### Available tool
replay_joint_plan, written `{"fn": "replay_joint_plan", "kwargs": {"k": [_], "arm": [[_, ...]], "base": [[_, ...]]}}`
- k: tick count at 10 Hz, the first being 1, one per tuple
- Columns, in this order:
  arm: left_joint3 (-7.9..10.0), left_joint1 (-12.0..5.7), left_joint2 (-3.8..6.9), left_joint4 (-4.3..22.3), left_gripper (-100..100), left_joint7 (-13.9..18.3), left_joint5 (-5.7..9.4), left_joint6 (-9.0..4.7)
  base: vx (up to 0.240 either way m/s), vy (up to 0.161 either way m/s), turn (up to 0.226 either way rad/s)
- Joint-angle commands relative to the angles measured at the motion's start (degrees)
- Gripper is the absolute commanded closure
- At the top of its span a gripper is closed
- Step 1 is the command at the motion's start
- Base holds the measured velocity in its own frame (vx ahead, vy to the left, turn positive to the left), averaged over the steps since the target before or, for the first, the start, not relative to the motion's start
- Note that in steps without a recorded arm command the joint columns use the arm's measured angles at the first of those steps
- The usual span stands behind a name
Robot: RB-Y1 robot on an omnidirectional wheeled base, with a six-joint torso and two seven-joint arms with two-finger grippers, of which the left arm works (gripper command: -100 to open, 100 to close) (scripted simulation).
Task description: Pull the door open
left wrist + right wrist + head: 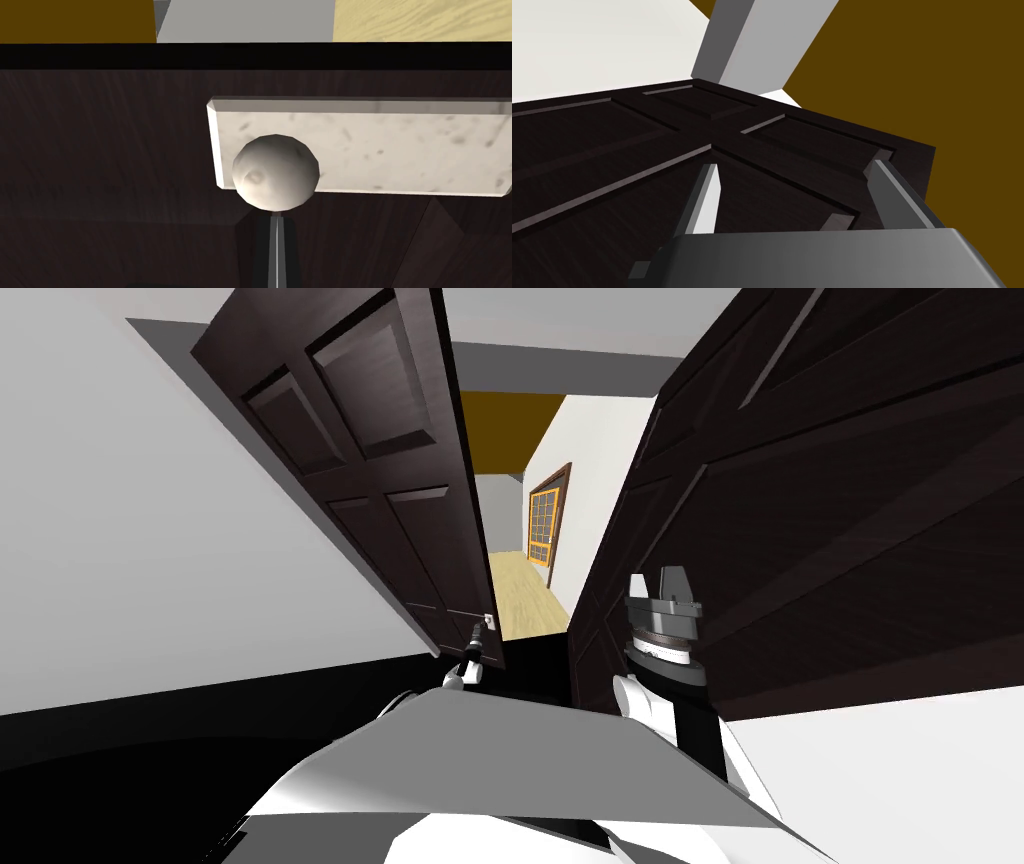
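Left pincer point(275, 220) pressed together — tips at the knob point(276, 170); right pincer point(795, 167) spread.

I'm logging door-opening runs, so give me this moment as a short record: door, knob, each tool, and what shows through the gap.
door: dark panelled leaf, ajar
handle: pale round knob on a pale plate
left arm: left tool at the knob, fingers together
right arm: right tool open, holding nothing, facing a second dark door
through the gap: light wood floor, orange-framed door
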Motion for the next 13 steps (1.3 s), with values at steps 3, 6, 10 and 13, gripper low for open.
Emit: {"fn": "replay_joint_plan", "kwargs": {"k": [3, 6, 10, 13], "arm": [[-1.49, 0.55, 2.64, 0.4, -100, 4.4, -0.93, -0.83], [-2.38, 0.9, 4.35, 0.6, -100, 7.2, -1.49, -1.32], [-2.31, 1.19, 4.85, 0.5, -100, 9.5, -3.84, -1.53], [-1.29, 1.6, 4.16, -0.2, -100, 10.9, -7.43, -1.31]], "base": [[-0.195, 0.006, -0.181], [-0.139, 0.002, -0.147], [-0.071, -0.002, -0.043], [0.177, -0.004, 0.112]]}}
